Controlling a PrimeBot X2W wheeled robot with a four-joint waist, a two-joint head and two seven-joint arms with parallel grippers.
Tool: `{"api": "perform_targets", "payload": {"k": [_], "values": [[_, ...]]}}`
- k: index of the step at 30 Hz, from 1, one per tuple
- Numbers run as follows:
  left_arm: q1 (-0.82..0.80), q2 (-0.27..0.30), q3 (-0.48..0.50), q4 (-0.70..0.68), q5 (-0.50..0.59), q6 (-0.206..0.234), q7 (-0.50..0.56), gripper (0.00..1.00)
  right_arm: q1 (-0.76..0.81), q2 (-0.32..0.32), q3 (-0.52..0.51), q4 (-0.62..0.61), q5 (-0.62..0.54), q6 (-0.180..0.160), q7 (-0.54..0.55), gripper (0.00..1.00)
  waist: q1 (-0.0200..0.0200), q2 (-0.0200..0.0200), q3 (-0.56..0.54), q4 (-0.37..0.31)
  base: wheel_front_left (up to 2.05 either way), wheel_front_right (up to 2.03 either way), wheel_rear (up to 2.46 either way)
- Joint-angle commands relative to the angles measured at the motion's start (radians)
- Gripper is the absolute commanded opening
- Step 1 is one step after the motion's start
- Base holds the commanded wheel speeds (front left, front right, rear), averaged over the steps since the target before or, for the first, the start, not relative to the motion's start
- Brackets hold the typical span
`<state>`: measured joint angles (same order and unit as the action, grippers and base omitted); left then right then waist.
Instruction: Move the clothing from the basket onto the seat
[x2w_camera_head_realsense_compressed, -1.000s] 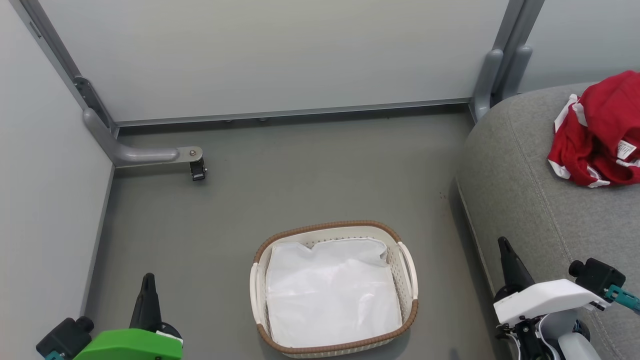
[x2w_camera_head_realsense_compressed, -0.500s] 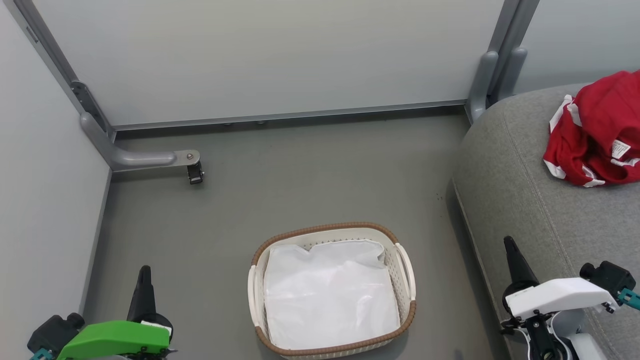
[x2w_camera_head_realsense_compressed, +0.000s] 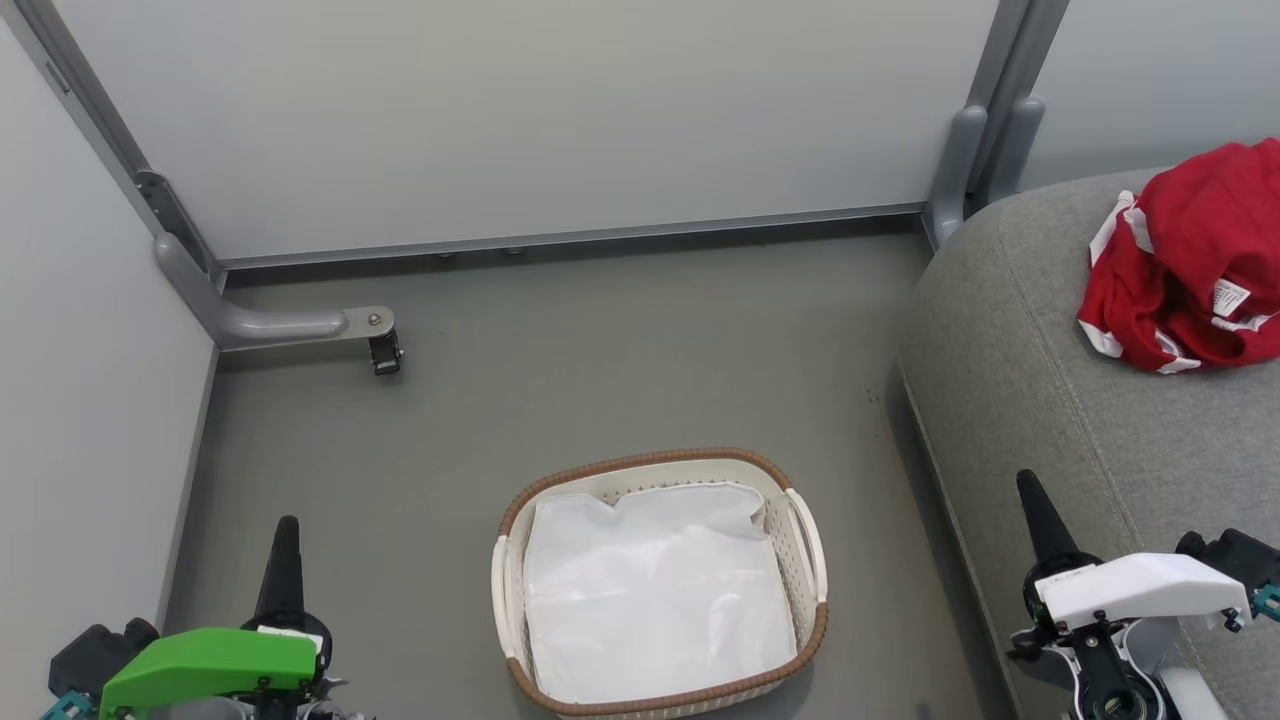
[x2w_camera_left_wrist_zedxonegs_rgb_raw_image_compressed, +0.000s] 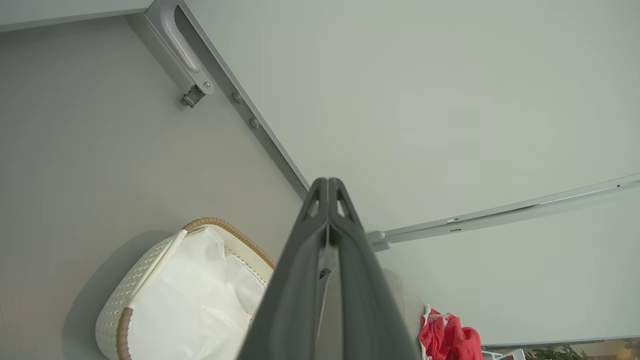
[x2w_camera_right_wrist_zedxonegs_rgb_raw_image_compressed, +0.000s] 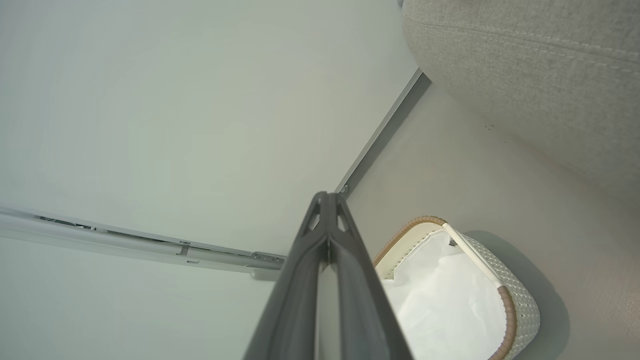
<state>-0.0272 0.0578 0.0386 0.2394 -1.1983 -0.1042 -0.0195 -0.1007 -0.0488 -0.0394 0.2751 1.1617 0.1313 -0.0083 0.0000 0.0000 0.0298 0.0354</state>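
The red clothing (x2w_camera_head_realsense_compressed: 1195, 255) with white trim lies bunched on the grey seat (x2w_camera_head_realsense_compressed: 1060, 400) at the right; it also shows small in the left wrist view (x2w_camera_left_wrist_zedxonegs_rgb_raw_image_compressed: 447, 337). On the floor stands the cream basket (x2w_camera_head_realsense_compressed: 812, 545) with its brown rim, holding just a white liner sheet (x2w_camera_head_realsense_compressed: 655, 590). My left gripper (x2w_camera_head_realsense_compressed: 287, 525) is shut at the lower left, apart from the basket. At the lower right, over the seat's edge, my right gripper (x2w_camera_head_realsense_compressed: 1028, 480) is shut too. Both wrist views show the fingers pressed together, the left gripper (x2w_camera_left_wrist_zedxonegs_rgb_raw_image_compressed: 328, 181) and the right gripper (x2w_camera_right_wrist_zedxonegs_rgb_raw_image_compressed: 327, 195), with nothing held.
Pale partition walls (x2w_camera_head_realsense_compressed: 550, 110) close off the back and left. A grey metal foot with a caster (x2w_camera_head_realsense_compressed: 385, 352) juts onto the floor at the back left. Another grey post (x2w_camera_head_realsense_compressed: 965, 170) stands by the seat's far corner. Grey floor (x2w_camera_head_realsense_compressed: 600, 360) surrounds the basket.
The whole head view has shifted slightly, so the camera moved. Both grippers sit at about the same height in the picture as before. Basket and clothing lie as they did.
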Motion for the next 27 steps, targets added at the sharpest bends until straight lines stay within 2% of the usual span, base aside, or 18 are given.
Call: {"api": "perform_targets", "payload": {"k": [1,27], "values": [[-0.025,0.010,0.008,-0.005,-0.028,-0.005,0.005,0.00,-0.012,-0.007,-0.006,-0.012,0.027,0.000,0.007,0.00,0.0000,0.0000,-0.001,-0.001,0.00,0.00,0.00],[-0.060,0.008,0.037,0.001,-0.239,-0.018,0.068,0.00,-0.011,-0.008,-0.042,-0.024,0.255,0.000,0.068,0.00,0.0000,0.0000,-0.013,-0.017,0.00,0.00,0.00]]}}
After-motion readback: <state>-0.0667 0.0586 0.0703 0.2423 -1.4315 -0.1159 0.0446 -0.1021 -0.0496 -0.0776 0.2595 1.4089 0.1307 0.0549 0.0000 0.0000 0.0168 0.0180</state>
